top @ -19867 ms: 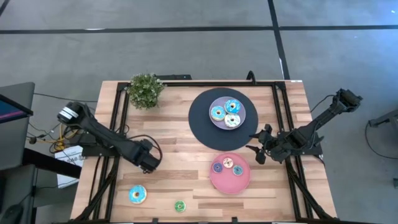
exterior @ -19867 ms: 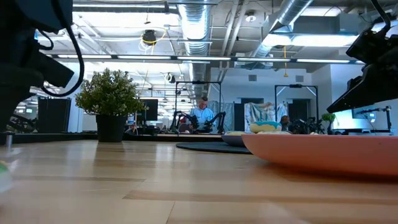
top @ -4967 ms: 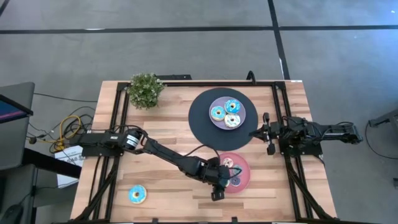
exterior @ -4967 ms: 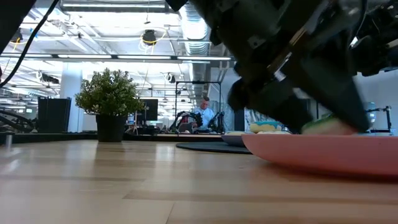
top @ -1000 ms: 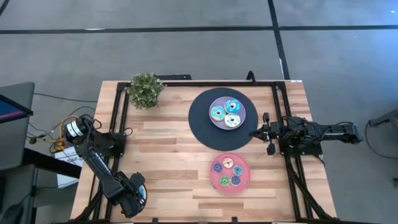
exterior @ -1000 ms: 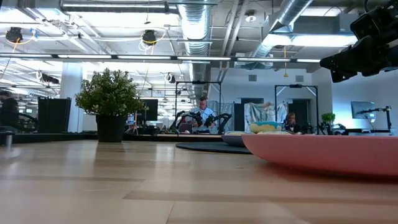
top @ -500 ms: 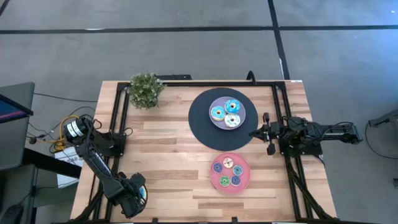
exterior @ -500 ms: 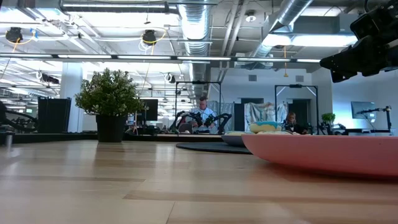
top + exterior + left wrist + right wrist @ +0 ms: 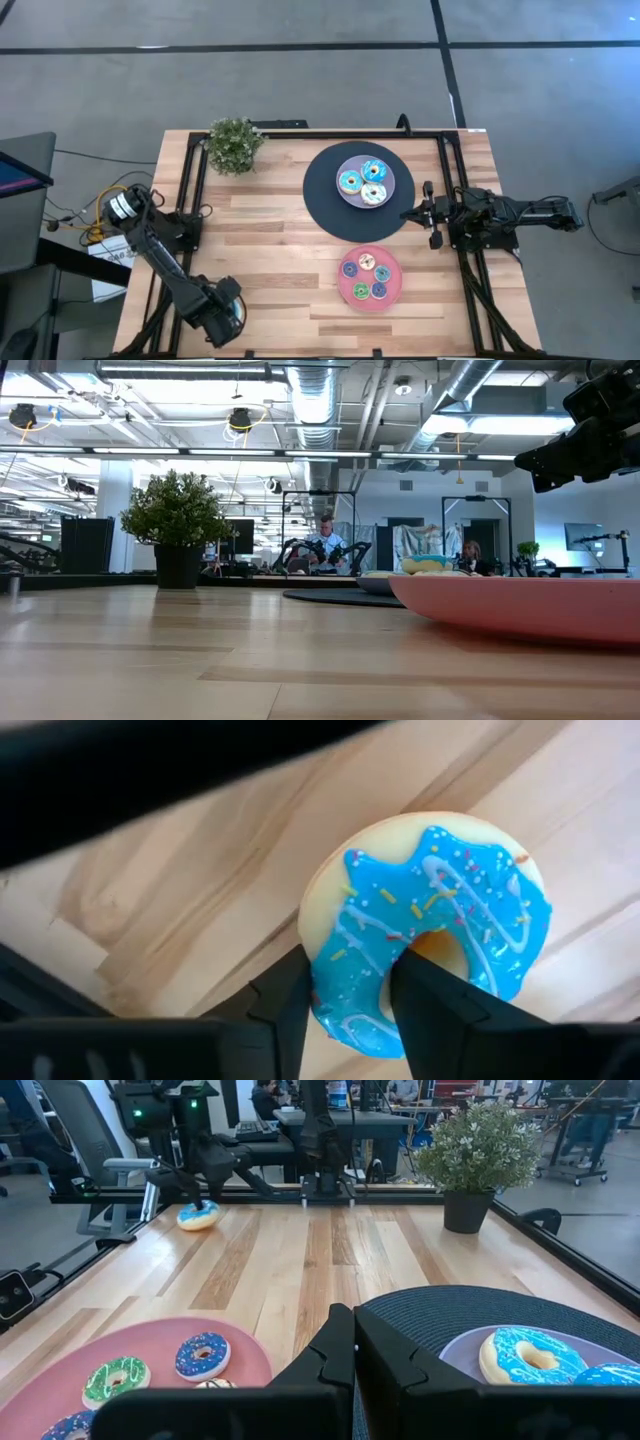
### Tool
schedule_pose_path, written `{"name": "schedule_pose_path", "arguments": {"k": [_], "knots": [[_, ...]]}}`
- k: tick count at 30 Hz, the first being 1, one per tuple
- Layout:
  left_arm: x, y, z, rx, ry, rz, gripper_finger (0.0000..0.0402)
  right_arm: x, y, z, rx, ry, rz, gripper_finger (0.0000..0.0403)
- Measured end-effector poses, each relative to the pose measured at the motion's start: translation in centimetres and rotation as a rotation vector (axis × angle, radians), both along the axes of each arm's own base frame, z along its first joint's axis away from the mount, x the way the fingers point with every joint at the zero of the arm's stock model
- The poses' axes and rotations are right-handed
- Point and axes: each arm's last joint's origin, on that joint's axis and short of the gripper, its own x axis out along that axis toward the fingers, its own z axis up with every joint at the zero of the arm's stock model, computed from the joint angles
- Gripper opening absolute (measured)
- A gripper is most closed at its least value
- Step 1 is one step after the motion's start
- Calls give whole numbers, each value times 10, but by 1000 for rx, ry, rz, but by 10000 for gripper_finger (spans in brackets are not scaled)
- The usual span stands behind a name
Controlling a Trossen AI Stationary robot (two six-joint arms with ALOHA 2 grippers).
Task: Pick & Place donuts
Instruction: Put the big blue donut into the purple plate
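Note:
A blue-iced donut [image 9: 450, 900] with sprinkles sits at the table's near left corner [image 9: 239, 317], under my left gripper [image 9: 228, 318]. That gripper points straight down and is shut on the donut. The right wrist view shows the same donut [image 9: 198, 1215] far off below the left arm. Three large donuts lie on the lavender plate [image 9: 391, 184]. Several small ones lie on the pink plate [image 9: 352, 292]. My right gripper [image 9: 430, 215] waits shut at the table's right edge, holding nothing. My left gripper pinches one side of the donut's ring [image 9: 350, 960]. One finger [image 9: 425, 1005] stands in the hole and the other finger [image 9: 285, 1005] is against the outer rim. The fingers come from above, pointing down. Whether the donut is clear of the table, I cannot tell.
The lavender plate sits on a large black disc [image 9: 322, 190] at the far middle. A potted plant [image 9: 235, 145] stands at the far left corner. Bare wood lies between the left gripper and the pink plate [image 9: 520, 605]. Black frame rails run along the table's edges.
My left gripper has shifted a little toward the table's right edge, and the blue donut has gone along with it.

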Motion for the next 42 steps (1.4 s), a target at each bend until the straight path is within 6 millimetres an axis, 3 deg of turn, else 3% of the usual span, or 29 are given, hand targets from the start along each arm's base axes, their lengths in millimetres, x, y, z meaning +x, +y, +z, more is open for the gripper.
{"name": "schedule_pose_path", "arguments": {"k": [7,13,23,29,32,35,42], "knots": [[35,18,10,-16,-58,1,121,0,0,0,0,0,0,0],[86,53,27,-51,-181,-44,121,0,0,0,0,0,0,0],[169,155,67,-67,-514,-33,121,0,0,0,0,0,0,0],[213,222,97,-35,-927,-62,121,0,0,0,0,0,0,0],[233,245,109,-44,-1189,-163,121,0,0,0,0,0,0,0],[248,265,109,-41,-1294,-239,121,0,0,-1,-1,8,-1,0],[292,313,77,-67,-939,-275,121,1,0,-1,-1,18,-3,0]]}}
